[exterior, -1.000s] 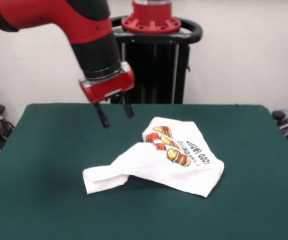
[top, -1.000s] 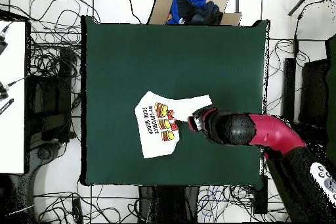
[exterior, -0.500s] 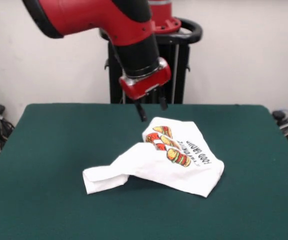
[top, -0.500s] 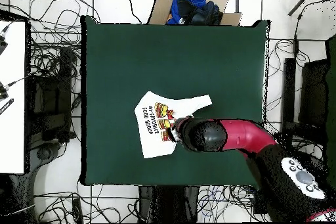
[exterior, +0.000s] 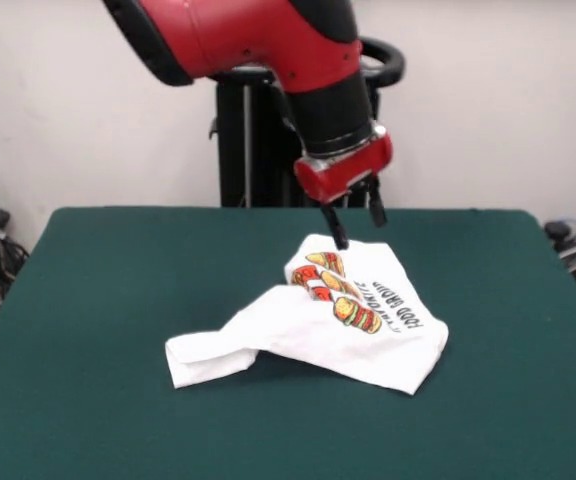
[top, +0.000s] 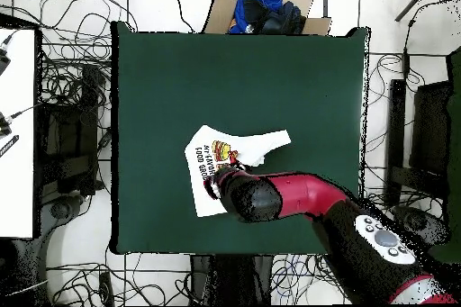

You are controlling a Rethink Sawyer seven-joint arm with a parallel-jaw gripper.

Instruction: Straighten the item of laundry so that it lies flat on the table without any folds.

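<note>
The item of laundry (exterior: 328, 322) is a small white T-shirt with a food print, lying crumpled on the green table (exterior: 108, 300). One corner is folded out toward the front left, and the printed part faces up at the right. My gripper (exterior: 358, 227) hangs open and empty just above the shirt's far edge, its two dark fingers apart. From overhead, the arm covers the lower half of the shirt (top: 209, 152), and the gripper itself is hidden under the wrist.
A cardboard box holding blue cloth (top: 264, 11) sits past the table's far edge in the overhead view. Cables lie on the floor around the table. A white desk (top: 16, 132) stands at the left.
The arm has swung across the table from the front view's left to the right. The gripper, open throughout, now hangs over the shirt's far edge. The shirt has not moved.
</note>
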